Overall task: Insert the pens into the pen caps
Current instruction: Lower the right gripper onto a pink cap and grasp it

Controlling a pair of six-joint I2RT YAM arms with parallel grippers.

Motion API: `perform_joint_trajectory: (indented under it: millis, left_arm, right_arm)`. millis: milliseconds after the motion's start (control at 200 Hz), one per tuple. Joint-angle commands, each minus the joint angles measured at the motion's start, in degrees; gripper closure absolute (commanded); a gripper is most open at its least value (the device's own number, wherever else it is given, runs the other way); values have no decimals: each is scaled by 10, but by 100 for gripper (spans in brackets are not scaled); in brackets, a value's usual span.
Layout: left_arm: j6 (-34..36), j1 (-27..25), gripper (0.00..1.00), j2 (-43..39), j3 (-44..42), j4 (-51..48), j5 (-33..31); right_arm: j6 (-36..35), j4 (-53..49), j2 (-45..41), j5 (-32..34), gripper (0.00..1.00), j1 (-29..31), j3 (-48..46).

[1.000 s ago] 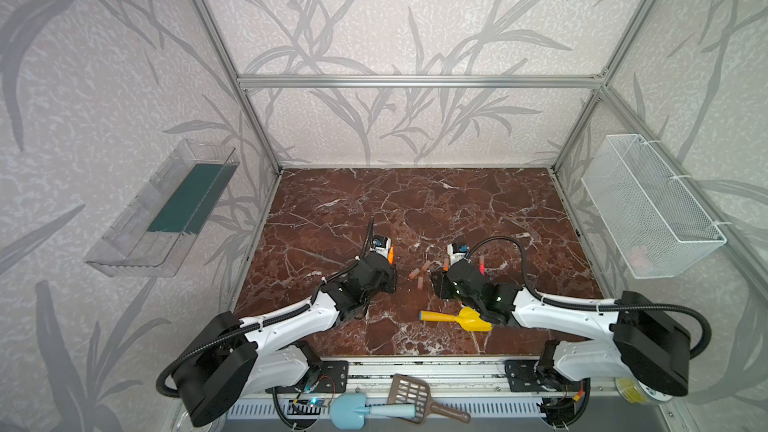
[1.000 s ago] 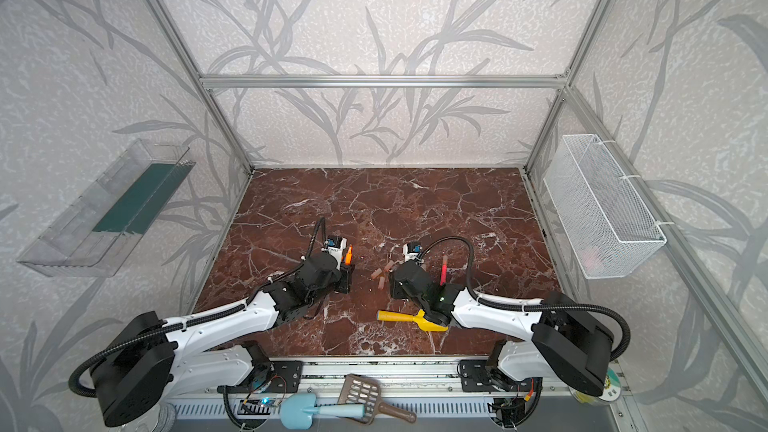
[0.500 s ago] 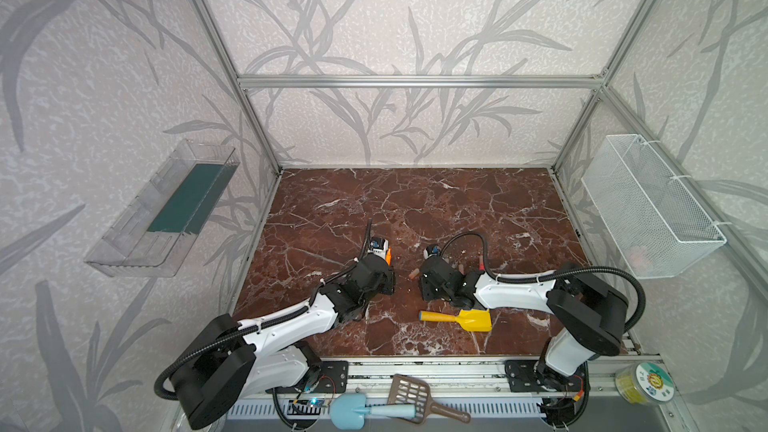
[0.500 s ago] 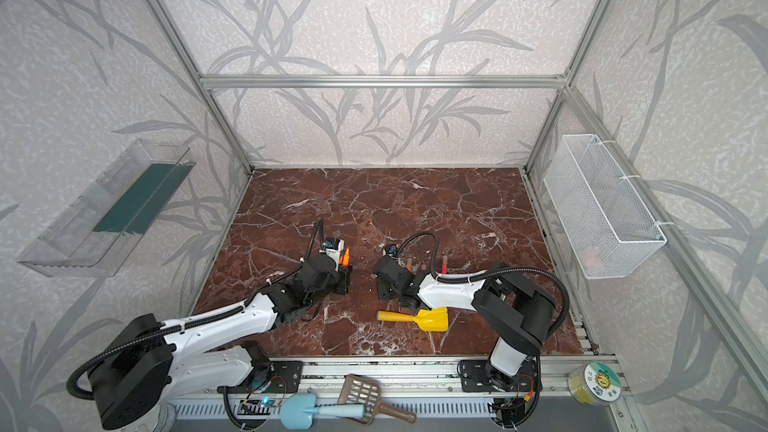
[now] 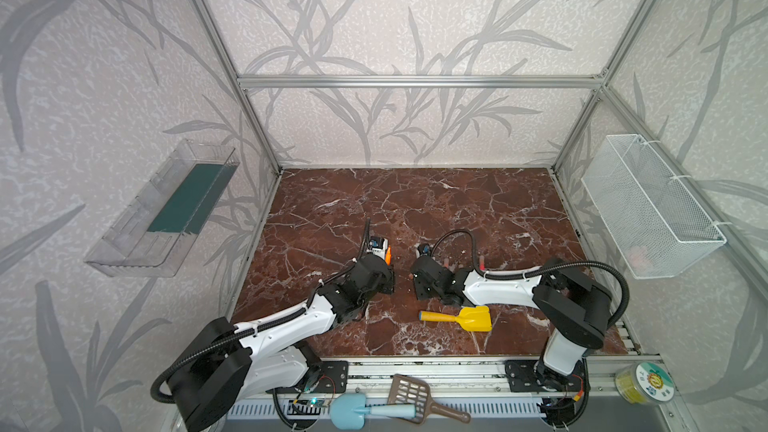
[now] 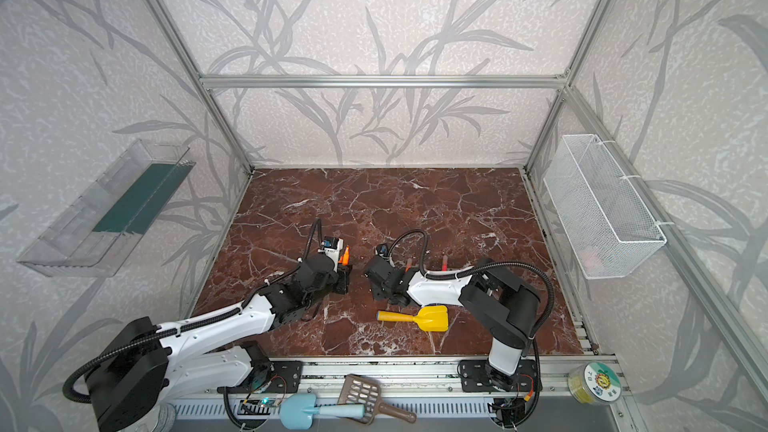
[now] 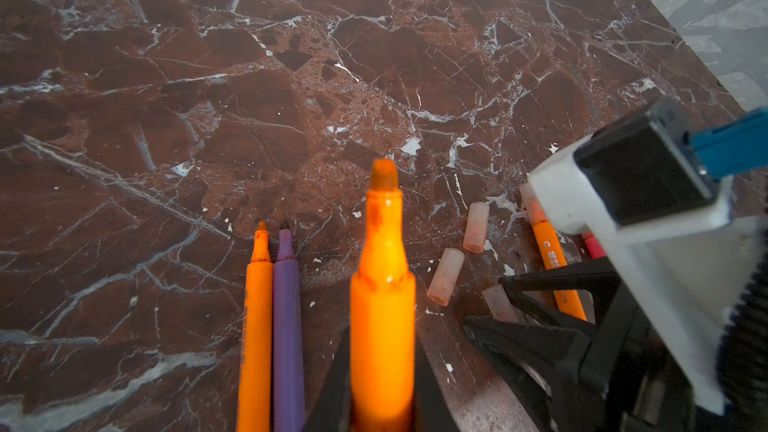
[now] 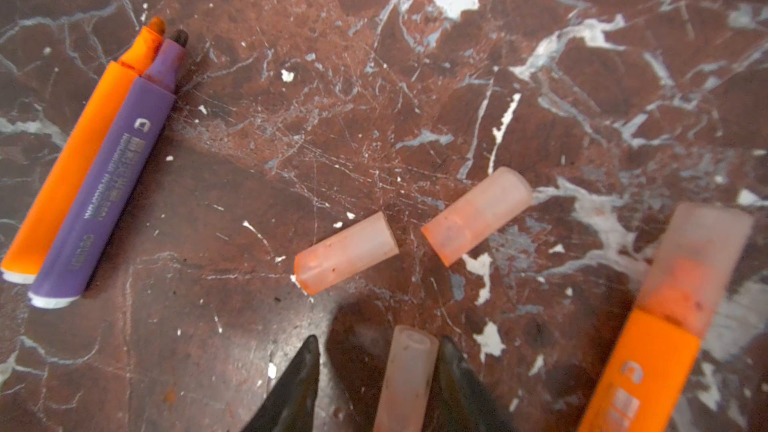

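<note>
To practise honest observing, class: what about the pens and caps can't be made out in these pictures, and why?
- Held orange pen: rear cut off by left wrist view's edge.
- Cap inside right gripper: base cut off, right wrist view.
- Red-pink pen: mostly behind right gripper, left wrist view.

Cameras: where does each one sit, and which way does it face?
Top views: high at the front, looking down on the table; left arm and right arm show.
Left wrist: behind the left end effector, along its held orange pen.
Right wrist: above the right end effector, open around a cap.
Shared: both wrist views show the purple pen.
</note>
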Motion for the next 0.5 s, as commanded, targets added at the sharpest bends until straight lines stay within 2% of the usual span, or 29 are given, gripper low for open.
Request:
perform_joint_trajectory:
  millis: [0,160,295,495]
  left_arm:
    - [-6,3,100,-13,-9,-3,-16]
    - [-7,3,100,-21,-9,-6,-9]
    - [-6,4,100,-24,-15,-3,-12]
    - [-7,4,100,-31,-13,-9,-6]
  right_arm:
    - [-2,-48,11,22,56,6,5]
    - [4,-76,13,50,58,29,14]
    - [12,-102,27,77,67,32,25]
    - [20,-131,49,89,69,35,47]
